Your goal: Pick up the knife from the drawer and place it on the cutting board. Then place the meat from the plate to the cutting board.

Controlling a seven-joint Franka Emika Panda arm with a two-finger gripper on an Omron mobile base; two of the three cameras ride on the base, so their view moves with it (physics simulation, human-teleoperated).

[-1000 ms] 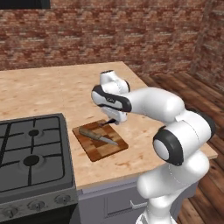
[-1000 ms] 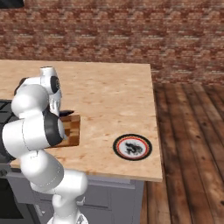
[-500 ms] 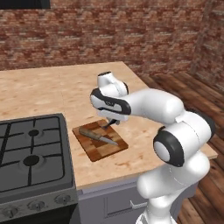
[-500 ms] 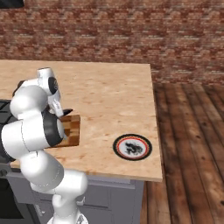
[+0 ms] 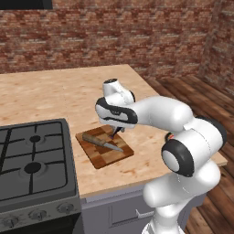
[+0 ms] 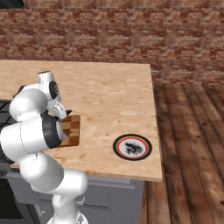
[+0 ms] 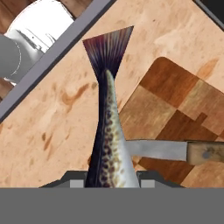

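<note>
Dark two-finger gripper (image 7: pixel 111 181): jaws pinch the speckled grey fish-shaped meat (image 7: pixel 107 140), fanned tail outward | checkered wooden cutting board (image 5: pixel 98 153): on the pale speckled counter (image 5: pixel 55 98) | brown-handled, thin grey-bladed knife (image 5: pixel 101 143): flat on board, under the meat

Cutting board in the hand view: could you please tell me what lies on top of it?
The knife lies flat on the cutting board. The fish, clamped in the gripper, hangs in front and covers part of the blade; whether it touches the board cannot be seen.
</note>
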